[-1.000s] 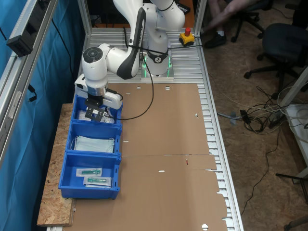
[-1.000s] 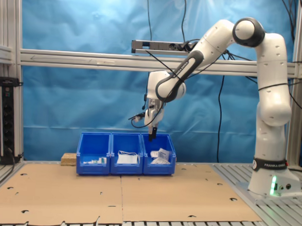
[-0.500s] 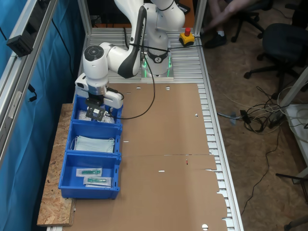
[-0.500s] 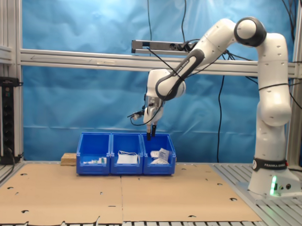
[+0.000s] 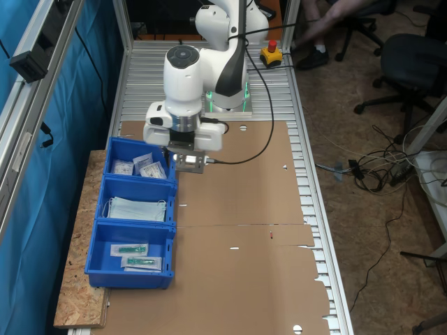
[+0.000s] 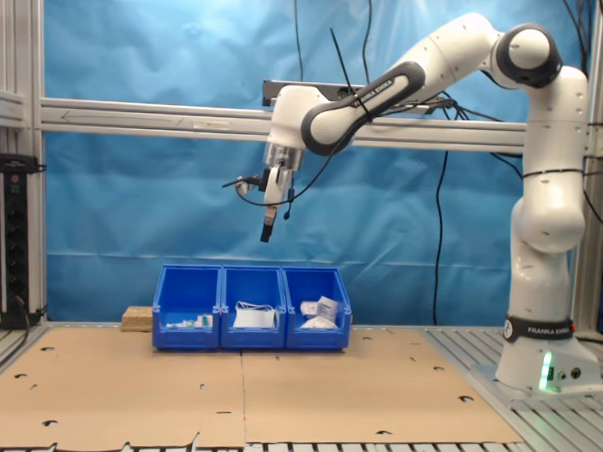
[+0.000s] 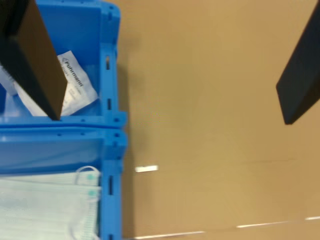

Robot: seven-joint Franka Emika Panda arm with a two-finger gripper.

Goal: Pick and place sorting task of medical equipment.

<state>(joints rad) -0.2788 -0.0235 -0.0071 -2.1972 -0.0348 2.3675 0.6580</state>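
A big sheet of brown cardboard covers most of the aluminium-profile table, and the white Franka arm rises from its base at the far end in the first exterior view, at the second exterior view's right. The arm reaches out over the cardboard, its wrist well above the surface. Along the edge of the table by the blue curtain sit three blue bins in a row, touching one another, on a strip of chipboard. The bin nearest the arm's base holds the small white sealed packets, several lying loose and overlapping; in the wrist view one packet with dark print lies flat just inside the bin wall. The middle bin holds pale blue face masks, and the third bin holds clear wrappers with green-tipped items. The gripper hangs high in the air, pointing down, just beside the packet bin and over the cardboard's edge, clear of everything. In the wrist view its two dark fingers stand wide apart with only bare cardboard and bin rim between them, so it carries nothing. A red emergency-stop button sits on the table behind the arm's base, and a dark office chair stands on the floor beyond.
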